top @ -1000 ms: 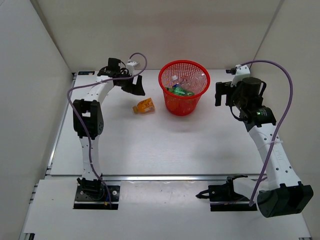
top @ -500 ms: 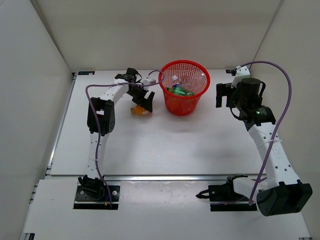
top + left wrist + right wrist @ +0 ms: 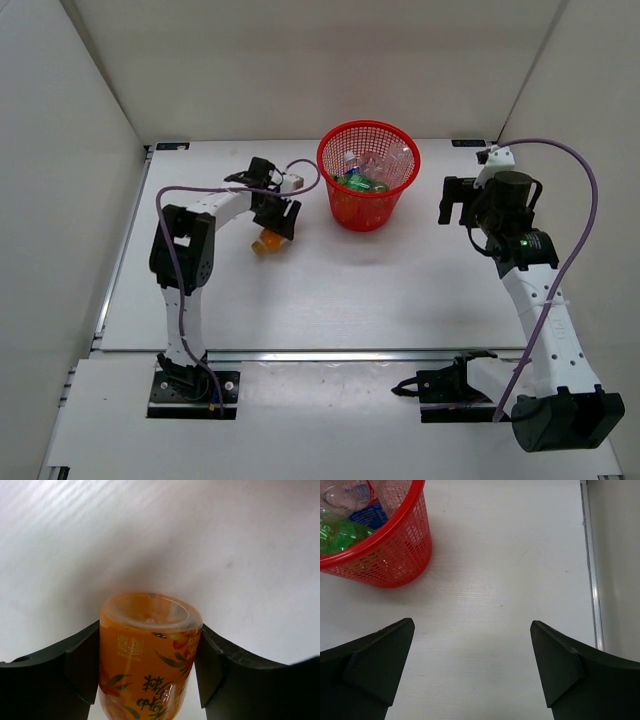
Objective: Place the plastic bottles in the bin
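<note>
An orange-filled plastic bottle (image 3: 149, 655) sits between both jaws of my left gripper (image 3: 149, 672), which is shut on its body. From above, that bottle (image 3: 266, 241) lies left of the red mesh bin (image 3: 368, 178), with the left gripper (image 3: 277, 220) over it. Inside the bin are several bottles, among them a green one (image 3: 358, 183) and clear ones (image 3: 375, 162). My right gripper (image 3: 472, 650) hangs open over bare table to the right of the bin (image 3: 395, 555), nothing between its fingers. In the top view the right gripper (image 3: 452, 203) sits right of the bin.
White walls enclose the table on the left, back and right. A metal rail (image 3: 590, 565) runs along the table's right edge. The arm bases (image 3: 195, 385) stand at the near edge.
My left arm swung from the back left over to the orange bottle, came down on it and shut on it. The bottle shifted slightly left and nearer. The right arm barely moved.
</note>
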Robot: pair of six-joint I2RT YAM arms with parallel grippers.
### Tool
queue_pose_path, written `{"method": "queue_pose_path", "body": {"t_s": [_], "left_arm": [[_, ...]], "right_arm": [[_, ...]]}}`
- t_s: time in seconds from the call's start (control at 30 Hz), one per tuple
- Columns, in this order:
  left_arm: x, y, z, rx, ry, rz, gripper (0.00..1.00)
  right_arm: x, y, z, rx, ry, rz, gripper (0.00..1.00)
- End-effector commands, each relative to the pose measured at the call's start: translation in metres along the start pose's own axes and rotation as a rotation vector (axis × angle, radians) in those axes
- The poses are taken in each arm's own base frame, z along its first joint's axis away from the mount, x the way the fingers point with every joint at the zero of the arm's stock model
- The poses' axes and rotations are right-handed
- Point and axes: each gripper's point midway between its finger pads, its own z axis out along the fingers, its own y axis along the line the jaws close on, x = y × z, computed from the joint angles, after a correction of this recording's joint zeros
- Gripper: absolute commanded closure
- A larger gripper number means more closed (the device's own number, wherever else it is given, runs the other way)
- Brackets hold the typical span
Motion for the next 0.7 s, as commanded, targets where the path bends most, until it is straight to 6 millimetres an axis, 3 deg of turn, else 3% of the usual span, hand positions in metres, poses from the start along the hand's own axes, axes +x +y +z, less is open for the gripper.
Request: {"method": "queue_pose_path", "body": {"t_s": [0.0,0.07,0.2,0.3,0.37,0.4,0.47,0.53,0.57,0.63,0.67], "left_arm": [[-0.038,0.012,-0.059,-0.137,-0.219,-0.057,0.62],[-0.057,0.011,-0.086,-0.180,-0.304,-0.085,0.62],[-0.129,0.012,-0.171,-0.340,-0.591,-0.222,0.61],[-0.191,-0.015,-0.228,-0.284,-0.848,-0.277,0.58],[-0.235,-0.046,-0.266,-0.236,-1.056,-0.271,0.56],[-0.244,-0.051,-0.268,-0.228,-1.088,-0.278,0.56],[-0.280,-0.086,-0.284,-0.167,-1.199,-0.258,0.56],[-0.308,-0.102,-0.263,-0.114,-1.224,-0.244,0.54],[-0.325,-0.119,-0.280,-0.080,-1.268,-0.236,0.54],[-0.340,-0.116,-0.238,-0.080,-1.199,-0.263,0.54],[-0.347,-0.117,-0.230,-0.074,-1.189,-0.267,0.54]], "right_arm": [[-0.007,0.001,-0.007,-0.013,-0.056,0.061,0.01],[-0.007,0.008,-0.012,-0.044,-0.056,0.058,0.01],[-0.006,0.003,-0.018,0.003,-0.064,0.046,0.01],[0.008,-0.004,-0.020,0.033,-0.030,0.069,0.01],[0.019,-0.006,-0.021,0.033,-0.011,0.091,0.01],[0.021,-0.008,-0.024,0.036,-0.012,0.097,0.01],[0.029,-0.010,-0.027,0.043,-0.003,0.107,0.01],[0.029,-0.013,-0.030,0.058,-0.011,0.104,0.01],[0.033,-0.015,-0.031,0.067,-0.002,0.107,0.00],[0.035,-0.019,-0.033,0.088,-0.002,0.102,0.01],[0.037,-0.020,-0.033,0.090,0.004,0.105,0.01]]}}
